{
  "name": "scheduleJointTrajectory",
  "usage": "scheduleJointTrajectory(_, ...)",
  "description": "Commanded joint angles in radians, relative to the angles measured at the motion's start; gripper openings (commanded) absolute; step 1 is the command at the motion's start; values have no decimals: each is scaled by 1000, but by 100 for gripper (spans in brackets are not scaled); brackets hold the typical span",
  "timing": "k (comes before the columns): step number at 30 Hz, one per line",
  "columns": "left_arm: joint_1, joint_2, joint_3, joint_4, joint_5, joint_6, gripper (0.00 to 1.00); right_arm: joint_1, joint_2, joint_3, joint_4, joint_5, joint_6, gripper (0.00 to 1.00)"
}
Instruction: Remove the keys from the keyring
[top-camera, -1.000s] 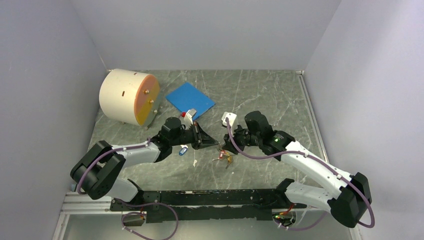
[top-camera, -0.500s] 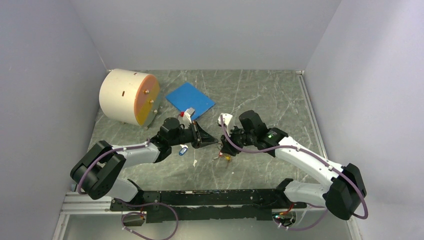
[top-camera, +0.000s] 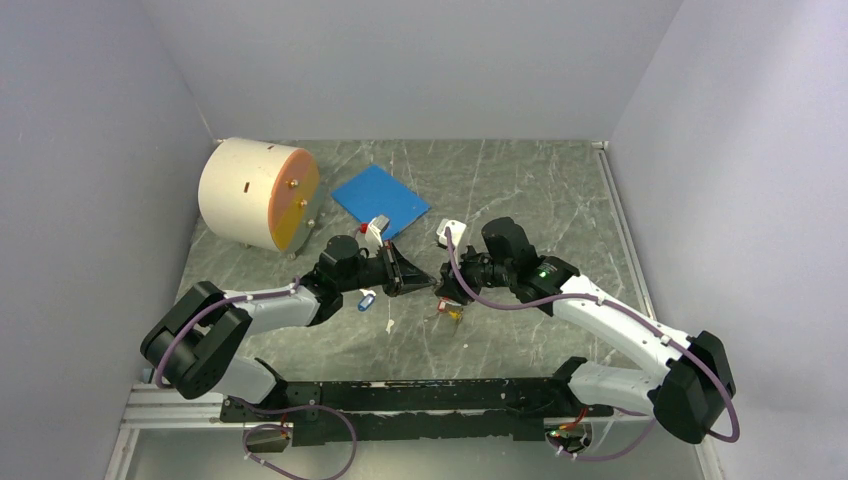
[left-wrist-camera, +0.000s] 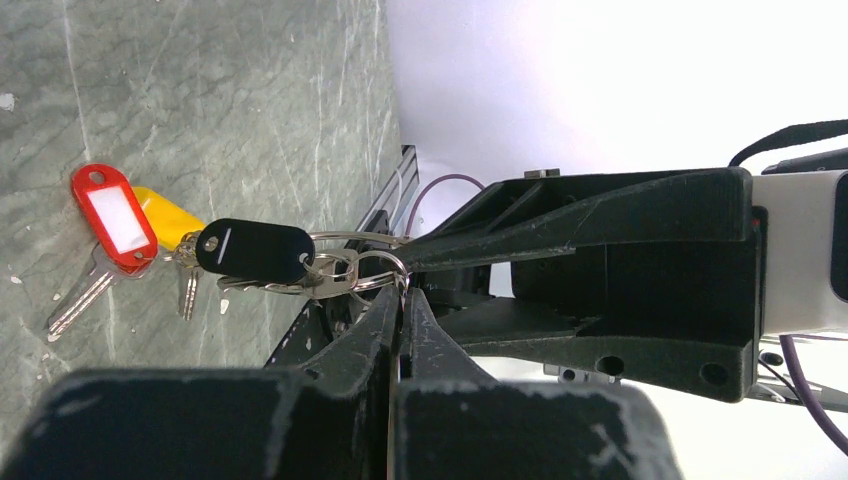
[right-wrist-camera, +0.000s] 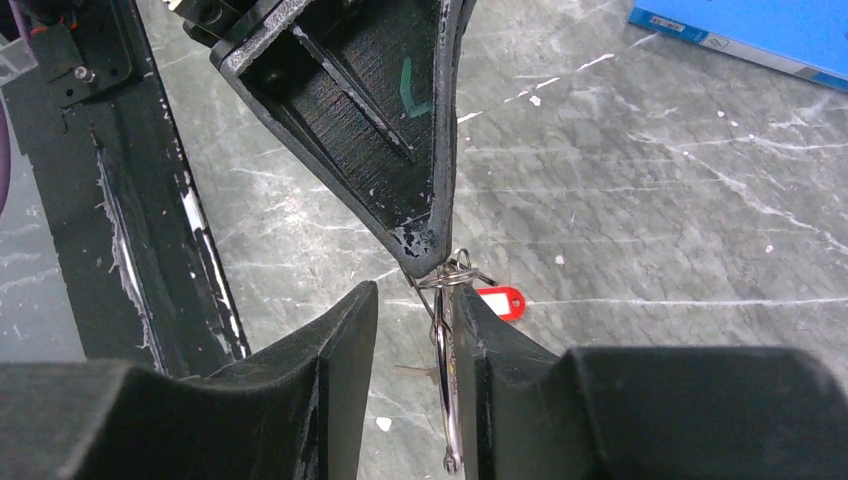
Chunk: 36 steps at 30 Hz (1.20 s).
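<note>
My left gripper (top-camera: 412, 279) is shut on the thin silver keyring (left-wrist-camera: 352, 266), pinching its wire at the fingertips (left-wrist-camera: 388, 303). A black tag with its key (left-wrist-camera: 254, 250), a red tag with its key (left-wrist-camera: 112, 214) and a yellow tag (left-wrist-camera: 168, 215) hang from the ring just above the table. In the top view the bunch (top-camera: 452, 311) lies below both grippers. My right gripper (right-wrist-camera: 415, 325) is open, its jaws on either side of the ring's wire (right-wrist-camera: 445, 385), which rests against the right finger (right-wrist-camera: 490, 350). The left gripper's tip (right-wrist-camera: 425, 235) sits just ahead.
A cream cylinder with an orange face (top-camera: 258, 193) stands at the back left. A blue square pad (top-camera: 380, 199) lies behind the grippers. A small blue-and-white tag (top-camera: 367, 298) lies under the left arm. A black rail (top-camera: 400, 395) runs along the near edge.
My right gripper has moved left, up to the left gripper's tip and around the keyring. The left arm has hardly moved and still holds the ring.
</note>
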Motion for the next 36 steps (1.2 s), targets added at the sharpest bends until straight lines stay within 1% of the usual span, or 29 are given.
scheduleJointTrajectory(1,2,-9,1,66,10,-13,3,2,-13,-3,50,-30,-12,35)
scheduleJointTrajectory(6,3,-13,-3,69,9,-15,3,2,-12,-4,46,-43,-18,31)
scheduleJointTrajectory(13,3,-10,-16,100,7,-34,3,3,-7,-1,30,-36,-19,31)
scheduleJointTrajectory(21,3,-41,-19,75,-4,-22,2,3,-11,-12,13,32,-32,30)
scheduleJointTrajectory(28,4,-35,-27,112,0,-39,3,3,-5,-15,20,21,-32,30)
scheduleJointTrajectory(34,3,-48,-27,103,-3,-32,2,2,-13,-26,41,16,-26,30)
scheduleJointTrajectory(36,4,-54,-25,93,-5,-26,2,3,-12,-27,46,16,-23,28)
